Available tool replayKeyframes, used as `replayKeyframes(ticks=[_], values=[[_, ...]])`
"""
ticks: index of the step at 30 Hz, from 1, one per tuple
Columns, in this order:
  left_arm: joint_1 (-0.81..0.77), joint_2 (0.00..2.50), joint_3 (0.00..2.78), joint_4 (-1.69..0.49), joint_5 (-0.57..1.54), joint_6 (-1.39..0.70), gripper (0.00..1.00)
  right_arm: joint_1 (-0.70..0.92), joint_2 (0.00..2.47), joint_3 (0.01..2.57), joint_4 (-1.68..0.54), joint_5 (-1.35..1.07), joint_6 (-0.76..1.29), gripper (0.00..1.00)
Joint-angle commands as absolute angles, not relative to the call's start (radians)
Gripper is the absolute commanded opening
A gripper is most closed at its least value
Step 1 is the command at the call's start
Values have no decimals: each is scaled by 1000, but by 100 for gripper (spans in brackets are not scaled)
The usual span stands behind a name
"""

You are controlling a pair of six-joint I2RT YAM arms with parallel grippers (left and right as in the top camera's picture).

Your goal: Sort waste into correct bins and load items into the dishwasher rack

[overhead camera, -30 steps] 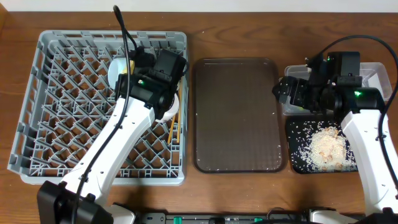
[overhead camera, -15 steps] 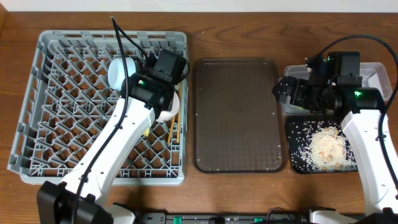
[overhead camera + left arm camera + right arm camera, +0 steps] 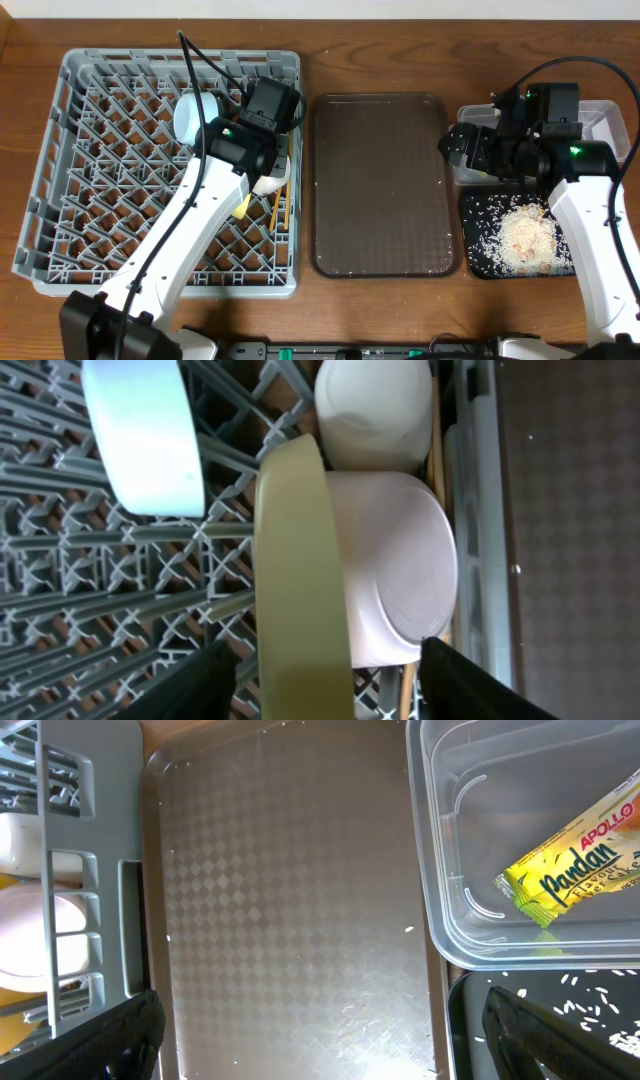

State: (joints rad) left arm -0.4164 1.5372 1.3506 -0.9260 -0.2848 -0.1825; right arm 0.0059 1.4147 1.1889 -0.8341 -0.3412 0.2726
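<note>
In the left wrist view the round yellow plate [image 3: 300, 580] stands on edge among the pegs of the grey dishwasher rack [image 3: 60, 200]. My left gripper [image 3: 330, 685] is open, one finger on each side of the plate and clear of it. A white bowl [image 3: 400, 570] leans against the plate, with a small white cup [image 3: 375, 410] beyond it and a light blue bowl [image 3: 145, 430] to the left. Chopsticks [image 3: 277, 210] lie by the rack's right wall. My right gripper [image 3: 325, 1040] hangs open and empty. The yellow-green wrapper [image 3: 580, 860] lies in the clear tub [image 3: 440, 870].
The brown serving tray [image 3: 380, 185] lies between the rack and the bins, near my right gripper. The black tray [image 3: 475, 260] holds scattered rice-like crumbs and a pale crumpled heap [image 3: 525, 235]. My left arm crosses the rack's right half.
My left gripper's jaws have spread apart and let go of the yellow plate, which stays standing in the rack. The right arm has not moved.
</note>
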Motion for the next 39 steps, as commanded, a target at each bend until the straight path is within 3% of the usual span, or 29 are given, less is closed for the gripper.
replayKeyframes(ticks=[1,4,7,10,20,39], values=[[-418,1491,1386,-925,-355,-189,64,14,1414,1191,-834,-345,261,99],[-412,1440,1412,-915,-360,-232,66,14,1414,1191,-834,-345,261,99],[-385,1363,1415,-892,-352,-327,80,14,1414,1191,-834,-345,261,99],[-330,1281,1415,-881,-295,-374,85,14,1414,1191,-834,-345,261,99],[-133,1140,1415,-919,-224,-376,90,14,1414,1191,-834,-345,261,99],[-130,1143,1415,-919,-224,-376,92,14,1414,1188,-834,-344,260,99]])
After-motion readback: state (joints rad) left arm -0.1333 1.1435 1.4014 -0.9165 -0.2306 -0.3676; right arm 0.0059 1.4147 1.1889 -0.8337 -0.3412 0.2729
